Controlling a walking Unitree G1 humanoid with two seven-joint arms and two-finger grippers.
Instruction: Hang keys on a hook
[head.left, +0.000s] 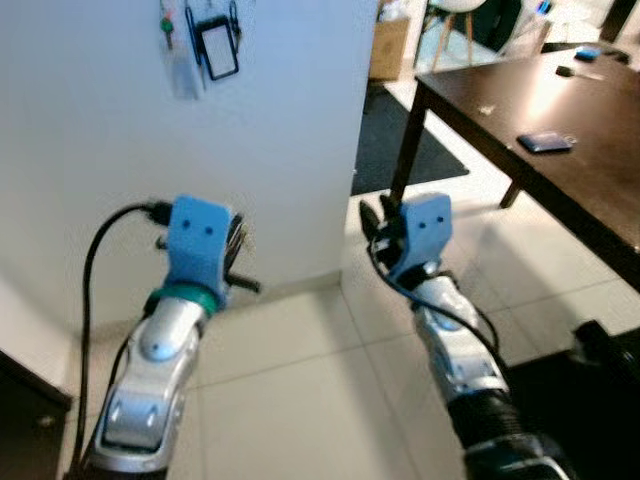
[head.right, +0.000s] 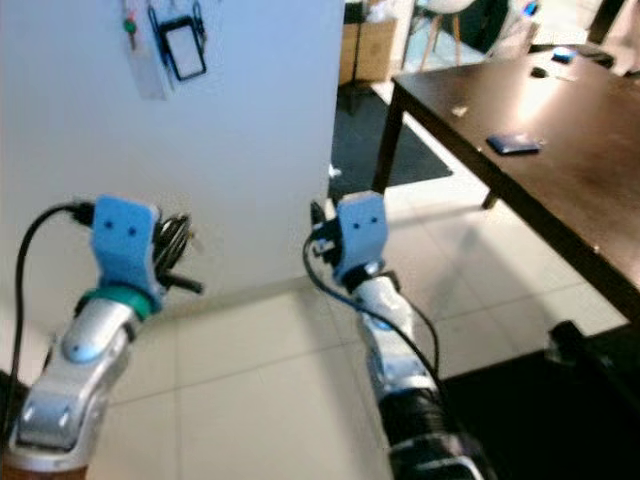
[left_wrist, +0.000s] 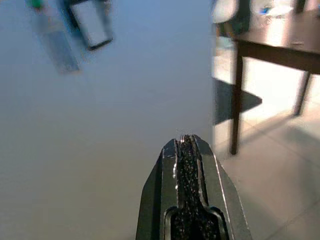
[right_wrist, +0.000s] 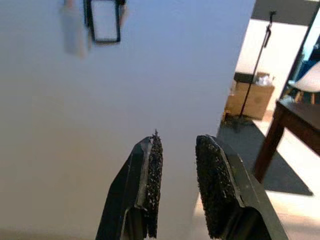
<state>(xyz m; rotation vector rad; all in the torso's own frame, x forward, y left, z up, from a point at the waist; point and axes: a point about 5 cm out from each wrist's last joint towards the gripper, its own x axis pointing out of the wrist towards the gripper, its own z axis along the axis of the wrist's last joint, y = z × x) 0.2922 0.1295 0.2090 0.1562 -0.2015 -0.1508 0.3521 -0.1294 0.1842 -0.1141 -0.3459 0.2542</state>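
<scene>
Fingers of the left gripper (left_wrist: 187, 150) are seen pressed together, with nothing identifiable pinched between them; those of the right gripper (right_wrist: 178, 150) are parted and empty. Keys cannot be made out in either. Higher on the white wall (head.left: 290, 130), a black-framed tag (head.left: 218, 48) hangs from the hook (head.left: 232, 14). Keys would likely prove light, rigid and slippery, best pinched at the ring.

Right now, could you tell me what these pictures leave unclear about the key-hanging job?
- Keys: the left claw is pressed shut, but whether it holds them can't be made out.
- Hook: the things on the wall are blurred in every view, so no hook is distinguishable.
- Small dark object on the table: too small to identify.
- Right claw: open.
</scene>
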